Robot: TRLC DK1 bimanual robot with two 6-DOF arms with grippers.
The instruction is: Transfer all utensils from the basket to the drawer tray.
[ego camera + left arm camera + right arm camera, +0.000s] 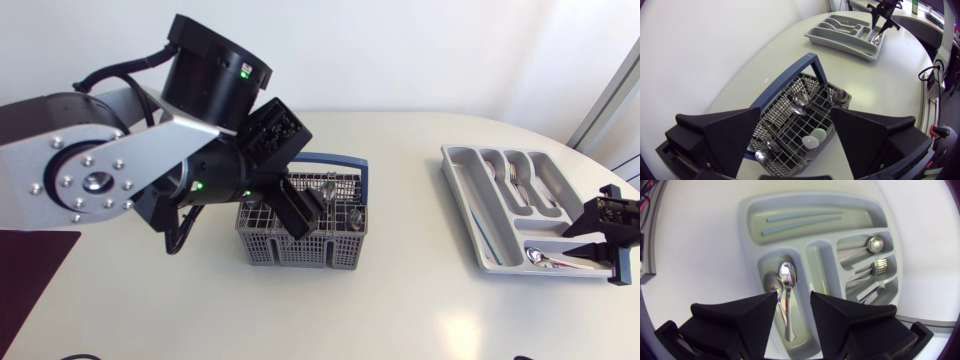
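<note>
- Hovering over the grey plastic-grid cutlery basket (pixel 262 247) with its blue hoop handle: left hand (pixel 796 117), near the middle of the white round-edged counter (pixel 400 310).
- Gaping wide, both black wedge fingers (pixel 735 137) well apart and gripping nothing, with the basket grid showing in the gap.
- Standing bowl-up in the far cells, by the handle: one shiny steel spoon (pixel 802 100) and a second steel spoon (pixel 840 95).
- Sharing a nearer cell, side by side: a pale green spoon bowl (pixel 819 134) and a white spoon bowl (pixel 809 142).
- Poking up close to one finger: another small steel bowl (pixel 762 156).
- Sitting well apart from the basket, at the counter's right end: the grey moulded plastic drawer tray (pixel 462 205), split into several compartments.
- Hanging over the tray's end compartment: right hand (pixel 793 296), fingers parted and clamped on nothing.
- Lying flat in that compartment: a polished steel teaspoon (pixel 787 275), bowl ahead of the fingers and handle running back under the gap between them.
- Resting just beside it, apparently touching: a duller steel spoon (pixel 771 282).
- Filling the long compartment: two pale blue-green sticks (pixel 800 222).
- Occupying the smaller slots: a round-bowled spoon (pixel 872 244) and silver forks (pixel 881 266); more cutlery in the last slot, too hidden to name.
</note>
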